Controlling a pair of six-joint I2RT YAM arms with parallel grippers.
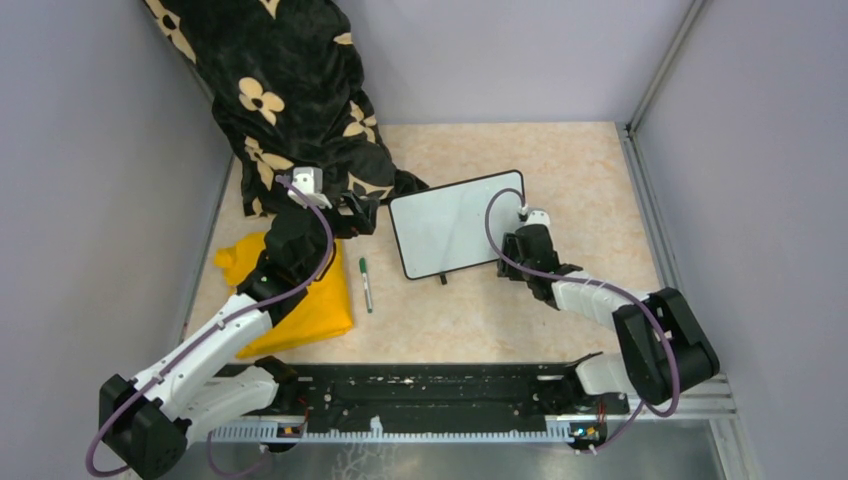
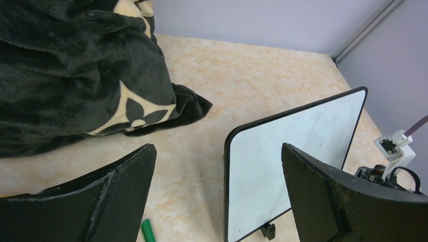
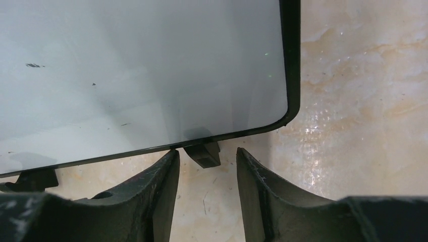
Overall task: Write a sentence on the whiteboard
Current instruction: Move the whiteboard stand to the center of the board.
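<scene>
A: Left jaws?
B: Spread wide, holding nothing. Whiteboard (image 2: 282, 166) sits just ahead, toward the right finger. Green marker (image 2: 149, 232) lies on the bench (image 1: 580, 170) under the gap, nearer the left finger.
A: Right jaws?
B: Narrow gap, nothing between. The board's lower rim is at their tips, and one black foot (image 3: 203, 154) lines up with the gap. Contact: cannot tell.

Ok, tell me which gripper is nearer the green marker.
Left. The left gripper is just beyond the green marker's far end, beside the whiteboard's left edge. The right gripper is at the whiteboard's near right corner, across the board from the marker.
</scene>
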